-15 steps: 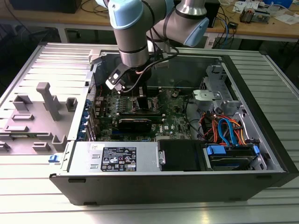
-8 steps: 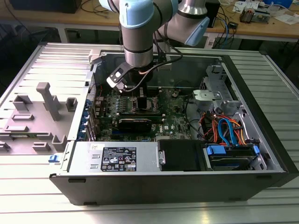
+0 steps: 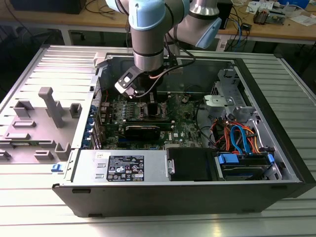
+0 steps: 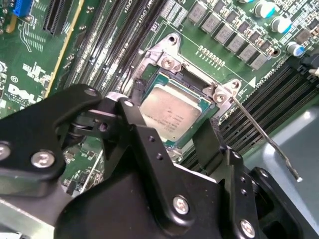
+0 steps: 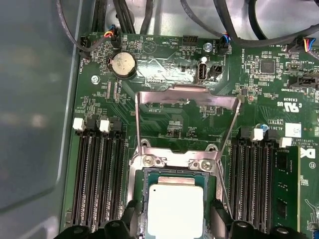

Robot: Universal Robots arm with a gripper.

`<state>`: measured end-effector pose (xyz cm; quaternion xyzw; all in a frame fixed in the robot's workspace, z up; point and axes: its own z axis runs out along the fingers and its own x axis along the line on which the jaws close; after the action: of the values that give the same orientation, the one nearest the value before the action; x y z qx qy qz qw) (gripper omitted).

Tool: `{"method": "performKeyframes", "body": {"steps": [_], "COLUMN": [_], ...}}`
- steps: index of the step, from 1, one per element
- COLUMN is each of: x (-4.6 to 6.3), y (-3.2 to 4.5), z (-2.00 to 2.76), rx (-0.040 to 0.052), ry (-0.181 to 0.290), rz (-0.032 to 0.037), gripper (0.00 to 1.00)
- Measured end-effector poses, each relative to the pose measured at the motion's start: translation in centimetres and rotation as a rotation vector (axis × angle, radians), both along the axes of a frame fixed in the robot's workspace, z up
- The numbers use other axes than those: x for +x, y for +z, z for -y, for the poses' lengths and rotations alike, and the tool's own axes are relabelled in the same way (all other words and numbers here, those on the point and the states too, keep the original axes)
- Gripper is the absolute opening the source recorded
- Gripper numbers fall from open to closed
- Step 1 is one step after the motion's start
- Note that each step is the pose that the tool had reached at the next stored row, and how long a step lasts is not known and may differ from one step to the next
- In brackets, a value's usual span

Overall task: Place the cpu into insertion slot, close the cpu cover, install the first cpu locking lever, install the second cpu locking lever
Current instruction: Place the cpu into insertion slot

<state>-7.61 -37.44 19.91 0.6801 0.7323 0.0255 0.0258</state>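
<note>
Black gripper (image 5: pixel 174 224) with fingers (image 5: pixel 130 221) spread open flanks the cpu (image 5: pixel 175 209), which lies seated in the insertion slot (image 5: pixel 136 179) of the green motherboard (image 5: pixel 99 99) inside the open case (image 3: pixel 187 190), while the cpu cover (image 5: pixel 187 96) stands raised on its hinge.

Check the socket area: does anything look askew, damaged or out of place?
Nothing stands out. The cpu lies flat and square in the insertion slot. The cpu cover stands swung open on its hinge, and a locking lever is unlatched. Neither looks bent.
</note>
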Motion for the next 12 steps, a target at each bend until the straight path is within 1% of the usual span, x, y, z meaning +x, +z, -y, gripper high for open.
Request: {"method": "performKeyframes", "body": {"steps": [1, 2, 3, 6, 12], "x": [0.02, 0.05, 0.12, 0.19, 0.2], "y": [0.0, 0.02, 0.01, -0.01, -0.05], "z": [0.0, 0.01, 0.0, 0.0, 0.0], "rx": [-0.0006, -0.002, -0.0028, -0.0043, -0.0046], "ry": [0.0, 0.0, 0.0, -0.001, -0.001], "rz": [-0.0001, -0.0005, -0.0001, 0.0, -0.0001], "gripper": [0.6, 0.6, 0.55, 0.55, 0.55]}}
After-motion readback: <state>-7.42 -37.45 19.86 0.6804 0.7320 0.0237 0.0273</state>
